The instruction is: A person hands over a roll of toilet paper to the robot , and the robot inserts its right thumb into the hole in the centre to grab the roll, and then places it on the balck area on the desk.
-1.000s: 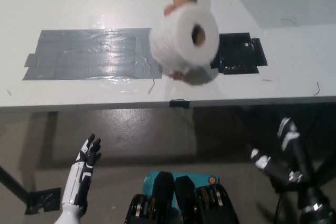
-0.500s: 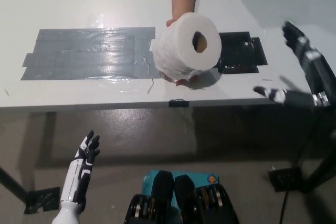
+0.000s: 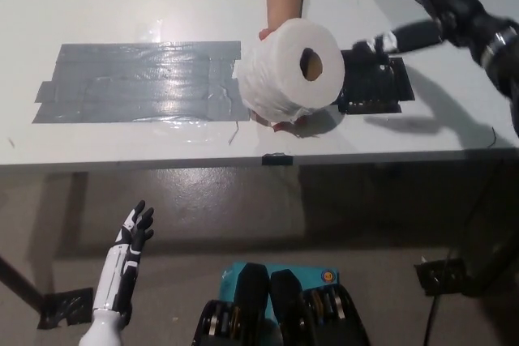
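Right hand (image 3: 422,6) beside roll (image 3: 288,70)

Grey tape patch (image 3: 138,83) on desk; floor (image 3: 324,224) below.

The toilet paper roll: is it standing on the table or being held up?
Held up. A person's hand grips the toilet paper roll on its side above the table, its hole facing the robot's open right hand.

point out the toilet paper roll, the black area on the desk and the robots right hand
toilet paper roll (image 3: 280,70), head view, on its white side wrap
black area (image 3: 377,87), head view, its middle
right hand (image 3: 422,2), head view, the palm
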